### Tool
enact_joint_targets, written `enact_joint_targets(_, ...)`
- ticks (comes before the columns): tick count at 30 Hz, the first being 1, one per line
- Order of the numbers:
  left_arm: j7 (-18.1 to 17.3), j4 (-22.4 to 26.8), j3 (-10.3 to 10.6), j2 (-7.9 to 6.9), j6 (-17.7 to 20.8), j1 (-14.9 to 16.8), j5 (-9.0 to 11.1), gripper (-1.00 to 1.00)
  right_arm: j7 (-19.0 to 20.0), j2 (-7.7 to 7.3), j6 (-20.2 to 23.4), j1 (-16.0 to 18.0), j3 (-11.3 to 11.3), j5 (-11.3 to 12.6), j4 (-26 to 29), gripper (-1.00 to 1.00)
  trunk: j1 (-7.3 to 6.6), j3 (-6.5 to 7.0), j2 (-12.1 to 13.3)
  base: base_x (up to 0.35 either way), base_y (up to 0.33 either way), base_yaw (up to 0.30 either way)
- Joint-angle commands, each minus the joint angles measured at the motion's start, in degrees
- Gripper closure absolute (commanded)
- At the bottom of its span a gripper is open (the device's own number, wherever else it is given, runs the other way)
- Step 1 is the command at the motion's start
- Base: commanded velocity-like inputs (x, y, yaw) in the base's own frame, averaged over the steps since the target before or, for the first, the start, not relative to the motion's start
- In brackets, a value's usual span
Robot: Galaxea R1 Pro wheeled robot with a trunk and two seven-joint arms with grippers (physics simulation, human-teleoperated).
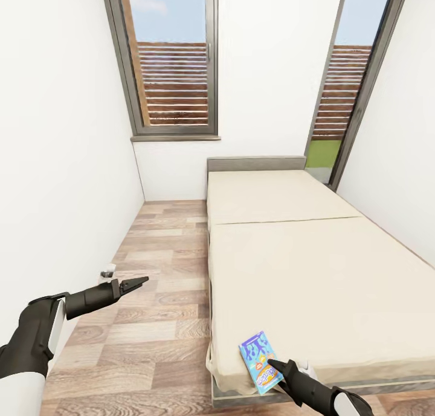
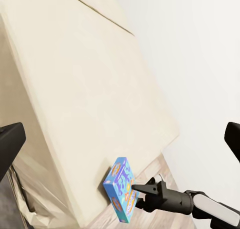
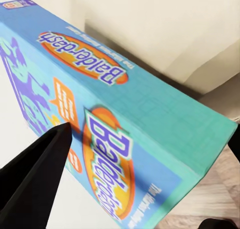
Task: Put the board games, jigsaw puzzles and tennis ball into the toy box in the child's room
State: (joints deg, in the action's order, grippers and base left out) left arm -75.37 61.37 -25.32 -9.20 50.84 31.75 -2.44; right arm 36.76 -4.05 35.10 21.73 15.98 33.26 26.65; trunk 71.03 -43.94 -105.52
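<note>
Where the head view gives only the right gripper [image 1: 273, 363] tip meeting the blue board game [image 1: 260, 360] at the near corner of the bed [image 1: 314, 271], the right wrist view shows one dark finger [image 3: 42, 164] lying on the box face, lettered "Balderdash", and whether the fingers pinch the box cannot be told. Left gripper [image 1: 140, 281] hangs over the wood floor [image 1: 157, 283] with fingers spread wide open. Farther off, the grey headboard [image 1: 256, 163] stands below the window [image 1: 175, 65].

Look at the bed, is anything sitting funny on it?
Yes. The blue board game sits at the very foot corner of the bed, turned crooked to the mattress edge. The right gripper has its fingers at the box. The rest of the mattress looks smooth.
</note>
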Motion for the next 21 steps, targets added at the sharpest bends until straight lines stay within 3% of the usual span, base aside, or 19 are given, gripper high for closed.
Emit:
enact_joint_targets(1,-0.39,-0.02,-0.08,0.03,0.58,0.07,-0.28,-1.0,0.4,0.09,0.32,0.17,0.46,1.83,0.08,1.0,0.0,-0.04,-0.02,0.0,0.0,0.0)
enact_joint_targets(21,-0.46,-0.01,-0.11,-0.04,0.58,0.07,-0.25,-1.0,0.5,0.01,0.47,0.18,0.46,1.9,0.16,1.0,0.0,-0.04,-0.02,0.0,0.0,0.0)
